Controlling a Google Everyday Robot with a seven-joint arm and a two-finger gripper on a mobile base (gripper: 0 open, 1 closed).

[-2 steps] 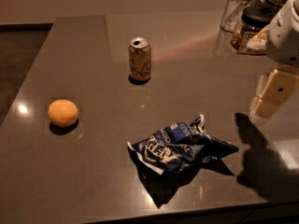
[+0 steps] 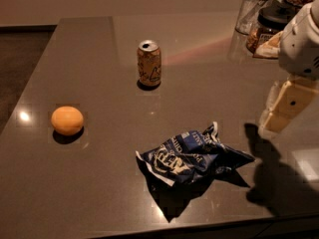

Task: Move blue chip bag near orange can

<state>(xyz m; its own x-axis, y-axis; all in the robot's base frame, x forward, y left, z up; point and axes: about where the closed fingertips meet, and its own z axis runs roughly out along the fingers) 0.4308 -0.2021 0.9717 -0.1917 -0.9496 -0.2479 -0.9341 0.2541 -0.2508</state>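
Note:
The blue chip bag lies crumpled on the dark table, front centre, with its white lettering facing up. The orange can stands upright further back and a little left, well apart from the bag. My gripper hangs above the table at the right edge of the view, to the right of the bag and slightly behind it, not touching it. It holds nothing that I can see. Its shadow falls on the table to the right of the bag.
A round orange fruit sits at the left. A clear glass and a dark-lidded jar stand at the back right, behind my arm. The table's front edge runs just below the bag.
My gripper has shifted slightly down and left, toward the bag. The bag, the can and the fruit have not moved.

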